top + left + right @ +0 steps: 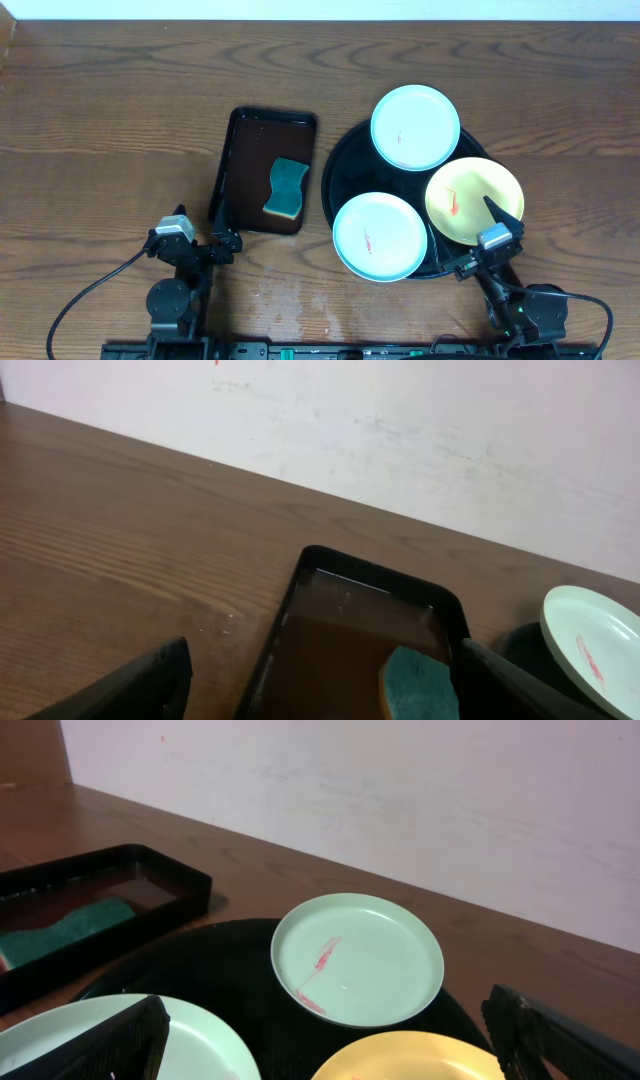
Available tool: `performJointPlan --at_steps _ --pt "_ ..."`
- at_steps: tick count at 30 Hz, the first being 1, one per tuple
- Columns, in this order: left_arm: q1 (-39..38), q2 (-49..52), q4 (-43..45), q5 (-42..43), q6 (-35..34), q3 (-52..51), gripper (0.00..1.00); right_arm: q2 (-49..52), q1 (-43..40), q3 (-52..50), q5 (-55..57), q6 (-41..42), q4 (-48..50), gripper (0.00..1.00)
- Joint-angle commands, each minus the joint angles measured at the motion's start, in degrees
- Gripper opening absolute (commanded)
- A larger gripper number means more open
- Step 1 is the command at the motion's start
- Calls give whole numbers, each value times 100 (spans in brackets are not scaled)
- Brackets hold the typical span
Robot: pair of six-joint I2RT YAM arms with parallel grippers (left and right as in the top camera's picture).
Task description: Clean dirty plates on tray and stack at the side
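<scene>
Three dirty plates lie on the round black tray. One mint-white plate is at the back, another mint-white plate at the front left, and a pale yellow plate at the right; each has red smears. My right gripper is open and empty over the front right rim, by the yellow plate. In the right wrist view the back plate, the yellow plate and the front plate show between the open fingers. My left gripper is open and empty at the small tray's front left corner.
A rectangular dark tray left of the round tray holds a teal sponge with a yellow underside, and what looks like a thin layer of liquid. It also shows in the left wrist view, as does the sponge. A pale wall stands behind the table.
</scene>
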Motion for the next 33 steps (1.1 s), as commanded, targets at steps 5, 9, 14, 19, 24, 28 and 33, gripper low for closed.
performJointPlan --at_steps 5,9,14,19,24,28,33 --pt "39 -39 -269 81 90 -39 84 -11 -2 -20 33 -61 -13 99" --pt "39 -39 -256 96 90 -39 83 -11 -2 -20 31 173 46 99" --pt "39 -39 -291 101 90 35 84 -9 -2 52 4 872 31 99" --pt "39 39 -332 339 66 654 84 146 -2 619 -74 1152 -131 99" --pt "39 1187 -1338 876 50 2330 84 1250 -2 2221 -175 1137 -1119 99" --pt "39 2636 -2677 1316 50 3989 84 2603 -2 3748 -234 1071 -2291 99" --pt "39 4426 -4701 1823 57 6065 84 4207 -4 5563 81 1067 -3932 99"
